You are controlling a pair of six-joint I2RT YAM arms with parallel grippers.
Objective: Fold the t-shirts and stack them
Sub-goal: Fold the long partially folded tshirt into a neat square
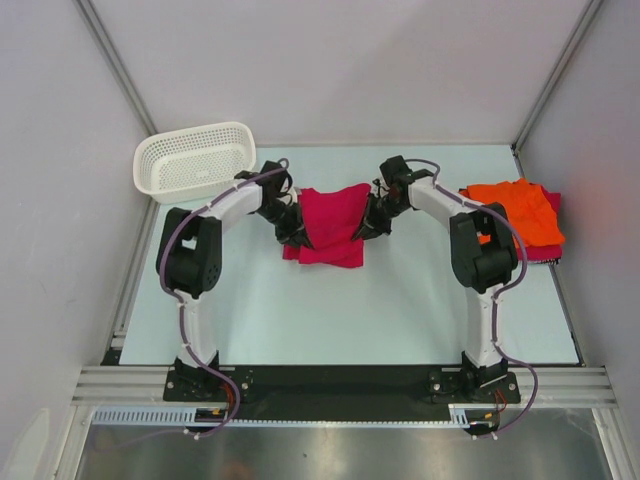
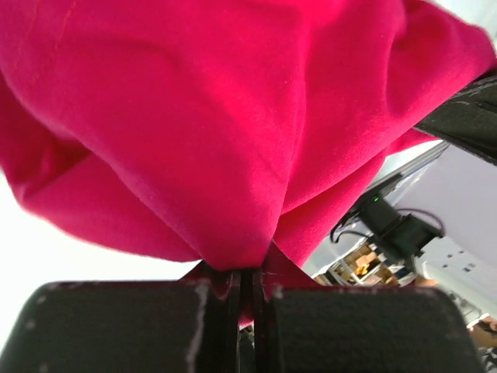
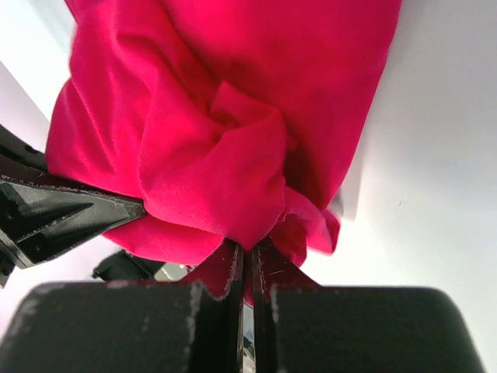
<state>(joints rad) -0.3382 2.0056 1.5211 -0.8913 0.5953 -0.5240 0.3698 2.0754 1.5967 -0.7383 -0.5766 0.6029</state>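
Note:
A crimson t-shirt (image 1: pixel 332 222) hangs folded between my two grippers over the middle of the table, its lower edge on the surface. My left gripper (image 1: pixel 297 232) is shut on its left edge; in the left wrist view the cloth (image 2: pixel 210 132) bunches out of the closed gripper (image 2: pixel 247 281). My right gripper (image 1: pixel 368 226) is shut on its right edge; the right wrist view shows the cloth (image 3: pixel 225 132) pinched in the gripper (image 3: pixel 247 260). At the right, a bright orange t-shirt (image 1: pixel 518 210) lies on another crimson t-shirt (image 1: pixel 548 252).
A white plastic mesh basket (image 1: pixel 195 160) stands at the back left of the table (image 1: pixel 400 310). The enclosure walls rise on the left, back and right. The arm bases sit at the near edge.

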